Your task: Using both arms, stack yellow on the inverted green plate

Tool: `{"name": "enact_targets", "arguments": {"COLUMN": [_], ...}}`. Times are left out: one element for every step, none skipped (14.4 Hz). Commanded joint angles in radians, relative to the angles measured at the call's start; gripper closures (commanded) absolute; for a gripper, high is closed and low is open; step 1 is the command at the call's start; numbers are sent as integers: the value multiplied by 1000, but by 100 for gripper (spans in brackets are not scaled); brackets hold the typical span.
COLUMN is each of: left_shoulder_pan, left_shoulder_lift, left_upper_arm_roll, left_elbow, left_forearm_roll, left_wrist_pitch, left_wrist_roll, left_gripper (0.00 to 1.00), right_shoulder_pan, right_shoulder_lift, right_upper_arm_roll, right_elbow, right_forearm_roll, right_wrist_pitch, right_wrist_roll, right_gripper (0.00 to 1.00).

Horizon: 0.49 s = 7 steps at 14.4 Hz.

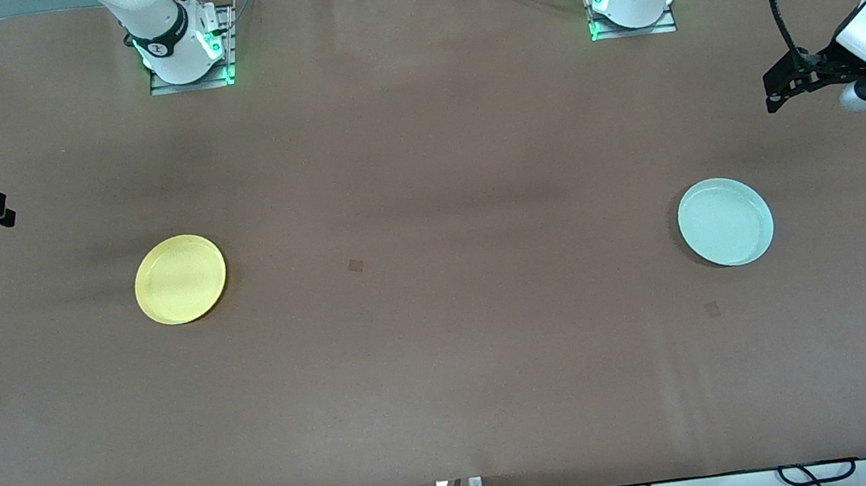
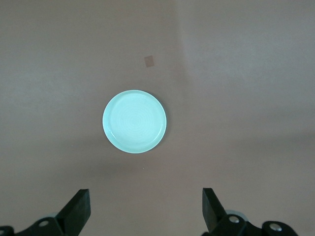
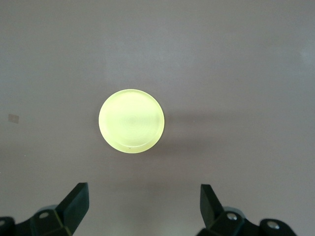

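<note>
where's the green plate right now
The green plate lies flat on the table toward the left arm's end, apart from the yellow plate and slightly nearer the front camera.

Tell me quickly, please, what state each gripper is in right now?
Left gripper: open, empty, high over the table.
Right gripper: open, empty, high over the table.
</note>
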Motion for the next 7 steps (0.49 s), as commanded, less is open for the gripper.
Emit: {"name": "enact_targets", "arguments": {"left_shoulder_pan": [1, 1, 0, 0, 0, -2, -2], "left_shoulder_lift": [-6, -6, -3, 0, 4, 9, 18], "left_upper_arm_roll": [-4, -3, -4, -4, -6, -6, -6], "left_elbow": [8, 8, 9, 9, 14, 20, 21], "left_forearm_roll": [18, 18, 18, 18, 18, 18, 18], "left_wrist_pitch": [-17, -17, -17, -17, -17, -20, -21], "left_wrist_roll": [6, 6, 5, 3, 3, 3, 5], "left_gripper": [0, 0, 0, 0, 0, 0, 0], "right_shoulder_pan": [-11, -11, -11, -11, -11, -13, -11], "right_shoulder_lift": [-13, -13, -12, -7, -3, 5, 16], "right_upper_arm_roll": [4, 4, 4, 4, 4, 4, 4], "right_elbow": [-4, -4, -4, -4, 1, 10, 16], "right_forearm_roll": [6, 6, 6, 6, 7, 21, 39], "right_wrist_pitch": [-13, -13, -10, -4, 1, 1, 1], "right_wrist_roll": [-32, -40, -40, -40, -40, -40, -41], "right_gripper": [0, 0, 0, 0, 0, 0, 0]}}
